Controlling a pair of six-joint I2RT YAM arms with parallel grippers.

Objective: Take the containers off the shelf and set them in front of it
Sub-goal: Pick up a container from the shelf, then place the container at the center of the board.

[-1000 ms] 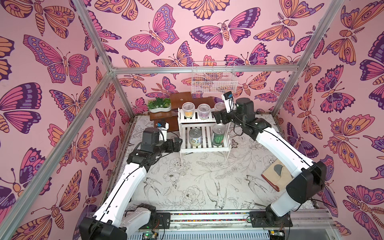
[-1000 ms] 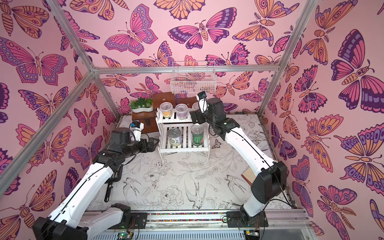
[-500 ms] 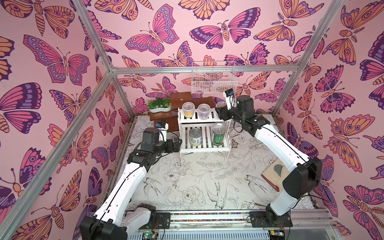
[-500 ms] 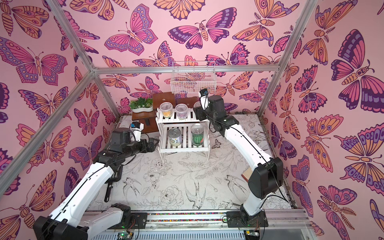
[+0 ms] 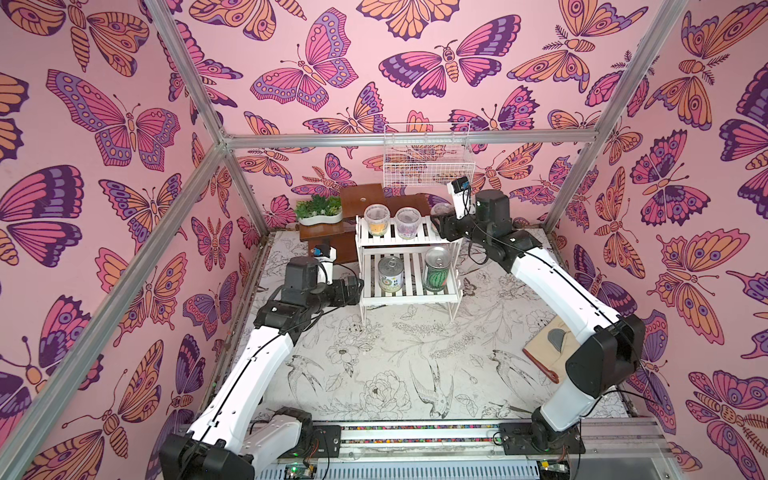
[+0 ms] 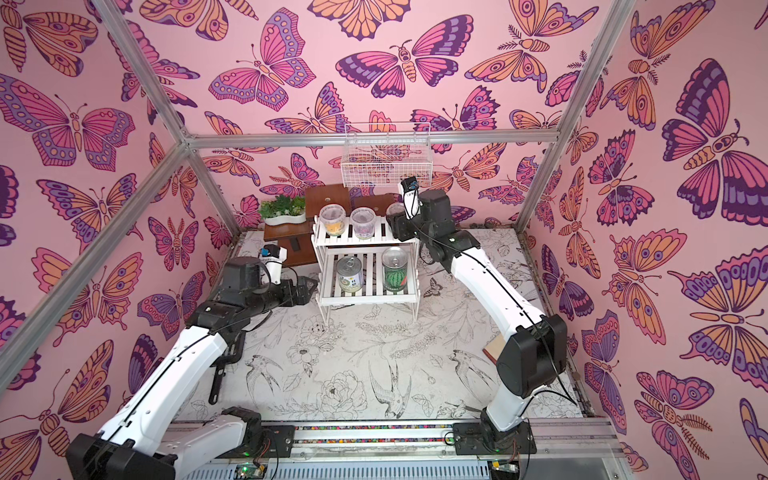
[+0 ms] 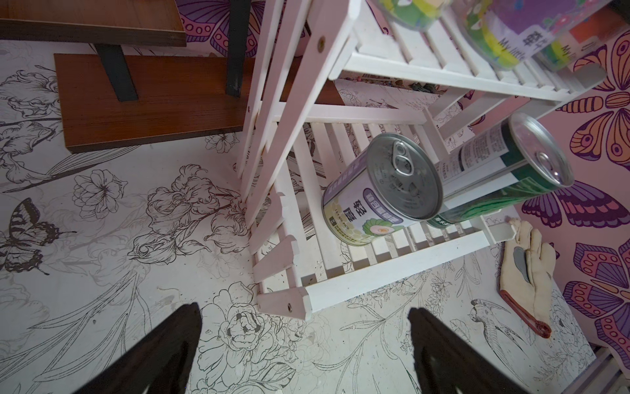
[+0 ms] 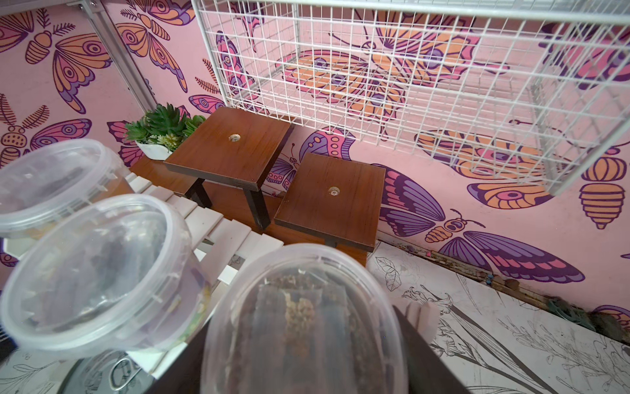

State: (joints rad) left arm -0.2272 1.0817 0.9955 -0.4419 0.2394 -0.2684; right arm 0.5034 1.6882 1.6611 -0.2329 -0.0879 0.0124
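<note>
Left to right. The left gripper [image 5: 355,286] is hovering low beside the left end of the shelf [image 5: 411,297], level with its lower tier, jaws standing wide apart with nothing between them. The shelf is carrying four free containers. On the top tier the yellow cup [image 5: 377,220] and the purple cup [image 5: 408,222] are standing upright side by side. On the lower tier the pale-labelled can [image 5: 390,279] and the watermelon can [image 5: 436,274] are standing upright, near but apart. At the right end of the top tier the right gripper [image 5: 438,222] is clamping the third cup [image 8: 306,320] by its sides, just beside the purple cup (whether its base is resting on the slats or is clear of them cannot be told). No container is yet standing on the table [image 5: 395,357] in front of the shelf.

Step in hand, as judged: extracting the first cup. The arm should be raising it straight up only enough to clear the front rail, keeping under the wire basket [image 5: 428,160], then drawing it forward and away from the purple cup. The thin plastic wall is likely to flex, so the squeeze should be light and the cup upright. Release should be coming only once the base is flat on the table, leaving room for the other four.
</note>
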